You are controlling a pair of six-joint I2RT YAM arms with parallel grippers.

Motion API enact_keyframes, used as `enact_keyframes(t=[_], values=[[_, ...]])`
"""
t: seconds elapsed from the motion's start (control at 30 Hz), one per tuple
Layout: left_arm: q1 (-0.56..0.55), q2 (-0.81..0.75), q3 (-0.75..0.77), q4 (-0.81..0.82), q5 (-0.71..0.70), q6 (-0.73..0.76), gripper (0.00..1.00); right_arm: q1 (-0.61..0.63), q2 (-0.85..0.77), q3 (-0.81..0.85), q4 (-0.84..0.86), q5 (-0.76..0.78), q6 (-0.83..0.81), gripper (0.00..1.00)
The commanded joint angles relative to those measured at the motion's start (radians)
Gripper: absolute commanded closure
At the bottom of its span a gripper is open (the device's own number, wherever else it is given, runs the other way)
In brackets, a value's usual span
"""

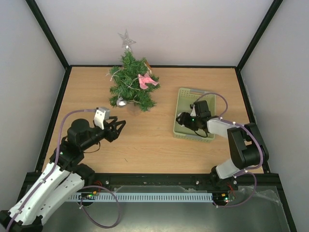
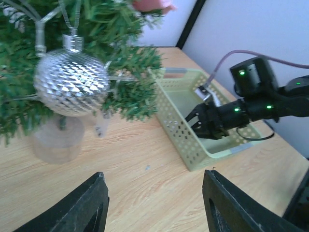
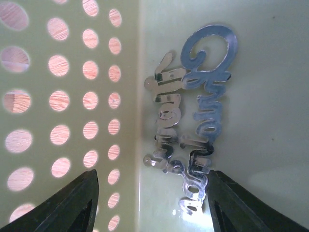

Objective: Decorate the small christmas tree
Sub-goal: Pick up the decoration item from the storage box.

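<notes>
The small christmas tree stands at the back of the table, with a silver star on top, a pink ornament and a silver mesh ball hung on it. In the left wrist view the ball hangs close among the branches. My left gripper sits just in front of the tree, open and empty. My right gripper is down inside the pale green basket, open around a silver mirrored script ornament lying on the basket floor, close to the right finger.
The basket's perforated wall stands right beside the left finger of my right gripper. In the left wrist view the basket and my right gripper lie to the right of the tree's clear base. Black frame rails edge the table.
</notes>
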Motion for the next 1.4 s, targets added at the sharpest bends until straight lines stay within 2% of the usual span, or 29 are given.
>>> enact_keyframes(t=[0.0, 0.23, 0.47, 0.7, 0.8, 0.9, 1.03, 1.17, 1.37], values=[[-0.074, -0.053, -0.015, 0.03, -0.067, -0.088, 0.47, 0.003, -0.047, -0.056, 0.127, -0.054, 0.069, 0.38], [-0.159, 0.032, -0.009, 0.118, -0.069, -0.097, 0.5, 0.002, -0.095, -0.095, 0.25, -0.08, 0.135, 0.37], [-0.363, 0.146, 0.014, 0.186, -0.225, -0.093, 0.5, 0.002, -0.117, -0.105, 0.292, -0.088, 0.171, 0.37], [-0.514, 0.349, 0.027, 0.306, -0.366, -0.113, 0.55, 0.002, -0.131, -0.069, 0.121, 0.128, 0.188, 0.4], [-0.539, 0.47, 0.062, 0.364, -0.372, -0.122, 0.57, 0.002, -0.121, -0.079, 0.102, 0.166, 0.188, 0.49], [-0.545, 0.587, 0.112, 0.415, -0.378, -0.122, 0.59, 0.001, -0.105, -0.082, 0.112, 0.152, 0.204, 0.53], [-0.544, 0.76, 0.172, 0.494, -0.405, -0.134, 0.64, 0.0, -0.074, -0.082, 0.186, 0.154, 0.214, 0.53], [-0.546, 0.926, 0.265, 0.493, -0.449, -0.161, 0.65, 0.001, -0.014, -0.066, 0.234, 0.162, 0.226, 0.52], [-0.546, 1.094, 0.345, 0.526, -0.426, -0.167, 0.66, 0.001, 0.026, -0.098, 0.306, 0.127, 0.252, 0.51]])
